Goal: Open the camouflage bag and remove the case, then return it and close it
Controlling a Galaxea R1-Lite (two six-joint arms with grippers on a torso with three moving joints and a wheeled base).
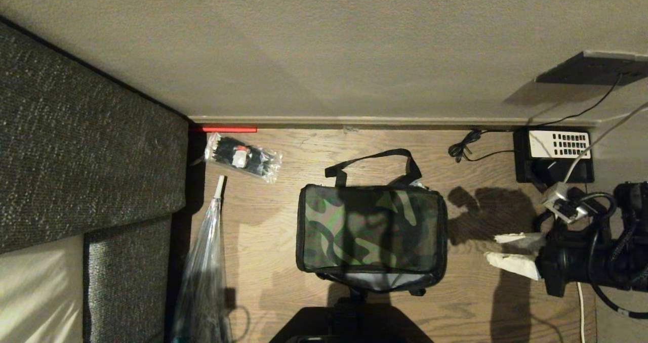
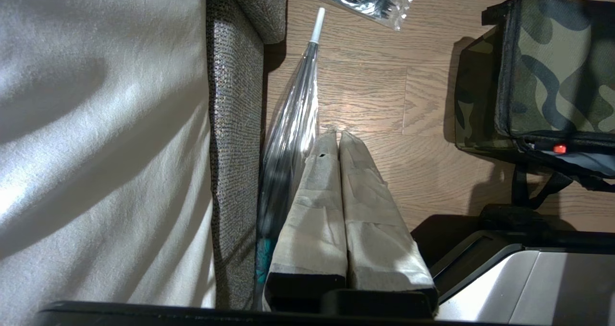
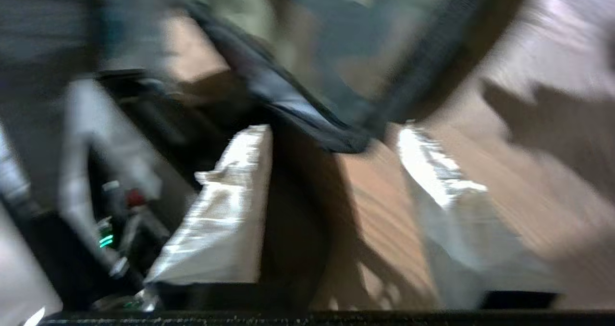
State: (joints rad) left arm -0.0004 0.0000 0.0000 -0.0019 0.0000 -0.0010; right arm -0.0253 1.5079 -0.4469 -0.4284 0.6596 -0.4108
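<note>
So your camouflage bag (image 1: 371, 230) sits on the wood floor (image 1: 471, 302) about midway along the stretch in view, a bit back from the far edge where the floor meets the wall. Its lid looks down, its black strap (image 1: 373, 163) flops toward that wall edge, and along the near side you can see a sliver of grey and a tiny red spot in the left wrist view. I can't pick out the case for sure from any angle, so I can't tell you where it is.

Your right gripper (image 1: 506, 252) hangs over the floor toward the right edge, just beside the bag's right side but not touching it. Its white-wrapped fingers (image 1: 511, 263) point at the bag with a clear gap between them and nothing in that gap. The right wrist view is all smeared, but you can still make out both pads apart, with the bag's dark corner ahead of them.

Your left gripper (image 2: 336, 138) is parked high by the left edge of the floor, its padded fingers pressed together on nothing, above a folded clear umbrella (image 1: 205, 267) lying along the grey sofa (image 1: 76, 145).

Other stuff: a clear packet (image 1: 243, 157) with black bits in the far left corner, and a black phone (image 1: 554, 153) with white keys in the far right corner, its cord curling along the wall edge.
</note>
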